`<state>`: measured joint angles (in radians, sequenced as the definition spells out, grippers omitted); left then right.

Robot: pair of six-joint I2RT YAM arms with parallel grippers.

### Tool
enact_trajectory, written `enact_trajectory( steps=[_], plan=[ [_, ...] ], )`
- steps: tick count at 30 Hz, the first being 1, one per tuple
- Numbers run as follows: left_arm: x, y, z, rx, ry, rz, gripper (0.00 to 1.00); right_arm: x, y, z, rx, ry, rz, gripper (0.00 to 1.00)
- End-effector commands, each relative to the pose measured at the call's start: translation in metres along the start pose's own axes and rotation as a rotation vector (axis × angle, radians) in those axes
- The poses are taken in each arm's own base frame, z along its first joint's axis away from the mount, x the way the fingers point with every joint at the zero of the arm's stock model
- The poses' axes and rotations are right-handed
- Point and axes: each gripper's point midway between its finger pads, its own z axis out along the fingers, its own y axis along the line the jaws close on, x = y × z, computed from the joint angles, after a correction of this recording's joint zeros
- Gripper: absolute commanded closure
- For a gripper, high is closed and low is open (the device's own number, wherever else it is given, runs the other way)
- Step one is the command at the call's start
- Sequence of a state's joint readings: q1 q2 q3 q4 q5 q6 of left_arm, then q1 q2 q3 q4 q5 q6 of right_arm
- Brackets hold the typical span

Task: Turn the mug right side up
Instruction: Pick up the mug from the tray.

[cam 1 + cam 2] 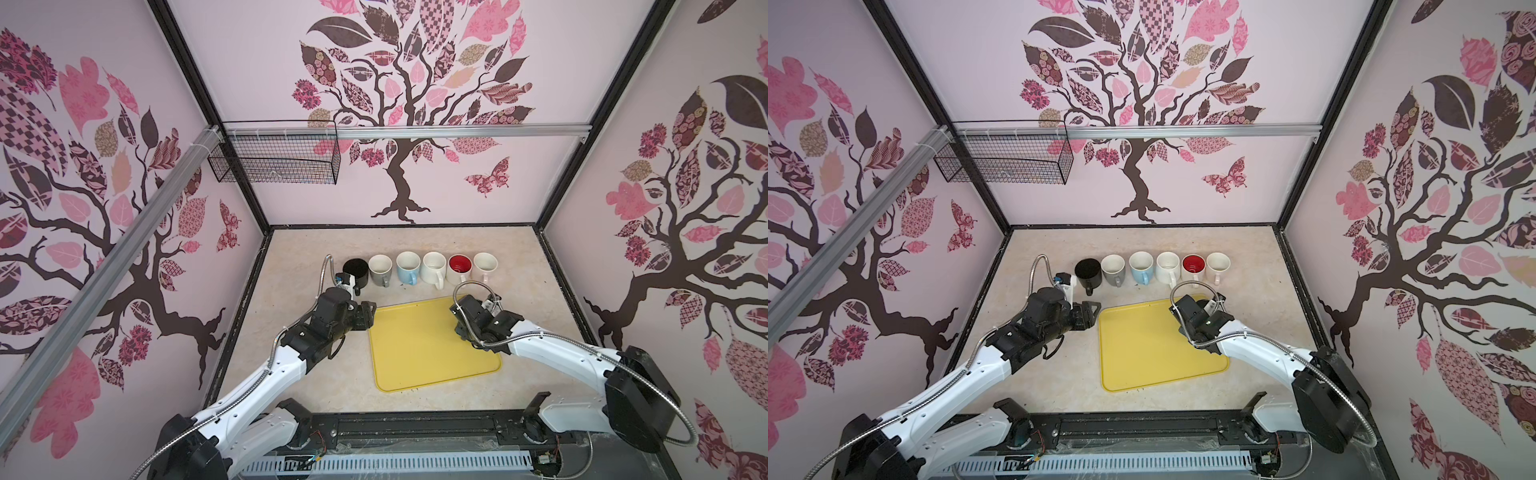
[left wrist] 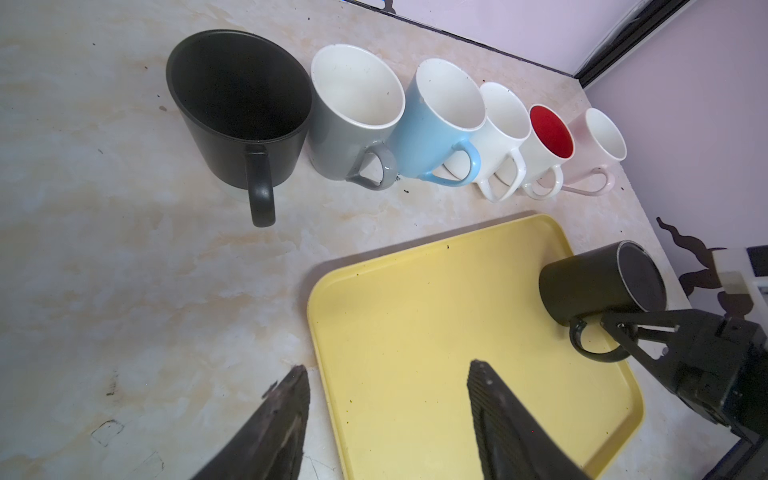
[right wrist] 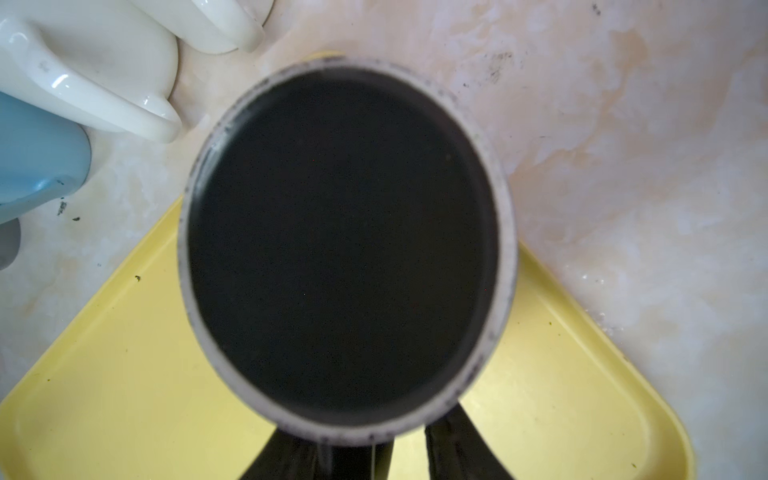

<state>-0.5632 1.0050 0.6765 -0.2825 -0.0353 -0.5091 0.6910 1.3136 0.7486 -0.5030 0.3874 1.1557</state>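
A black mug [image 2: 582, 286] stands upside down at the far right corner of the yellow tray [image 2: 415, 332]. Its flat base [image 3: 340, 249] fills the right wrist view. My right gripper [image 2: 609, 330] reaches in from the right, with its fingers on either side of the mug's handle [image 2: 582, 349]. A thin strip of tray still shows between the handle and one finger [image 3: 457, 449]. In both top views the right wrist [image 1: 484, 320] covers this mug. My left gripper [image 2: 388, 370] hangs open and empty over the tray's left edge, also visible in a top view [image 1: 371, 316].
Several upright mugs line the table behind the tray: black [image 1: 356, 272], grey [image 1: 380, 269], blue [image 1: 408, 267], white [image 1: 434, 268], red-lined [image 1: 459, 268] and pink [image 1: 485, 266]. Their handles point towards the tray. A wire basket [image 1: 274, 158] hangs on the back wall.
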Motion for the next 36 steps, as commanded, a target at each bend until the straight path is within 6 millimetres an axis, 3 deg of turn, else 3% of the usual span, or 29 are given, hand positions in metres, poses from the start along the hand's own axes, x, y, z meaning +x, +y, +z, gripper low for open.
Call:
enact_trajectory(
  steps=[1, 6, 13, 20, 30, 36],
  plan=[
    [0.008, 0.004, 0.004, 0.001, 0.012, -0.005, 0.36, -0.006, -0.001, 0.004, 0.030, -0.018, -0.051, 0.61],
    [0.010, 0.006, 0.005, -0.005, 0.011, -0.011, 0.36, -0.003, 0.002, 0.010, 0.021, -0.004, -0.105, 0.68],
    [0.012, 0.006, 0.006, -0.004, 0.018, -0.013, 0.36, -0.006, 0.007, 0.008, -0.006, -0.010, -0.131, 0.96],
    [0.014, 0.005, 0.004, 0.008, 0.025, -0.020, 0.36, -0.011, 0.010, -0.003, -0.057, -0.034, -0.214, 1.00],
    [0.012, -0.013, -0.018, 0.121, 0.005, -0.078, 0.39, -0.041, 0.025, -0.077, -0.327, -0.183, -0.315, 1.00],
    [0.014, -0.032, -0.034, 0.241, -0.009, -0.121, 0.40, -0.050, 0.051, -0.123, -0.532, -0.216, -0.333, 1.00]
  ],
)
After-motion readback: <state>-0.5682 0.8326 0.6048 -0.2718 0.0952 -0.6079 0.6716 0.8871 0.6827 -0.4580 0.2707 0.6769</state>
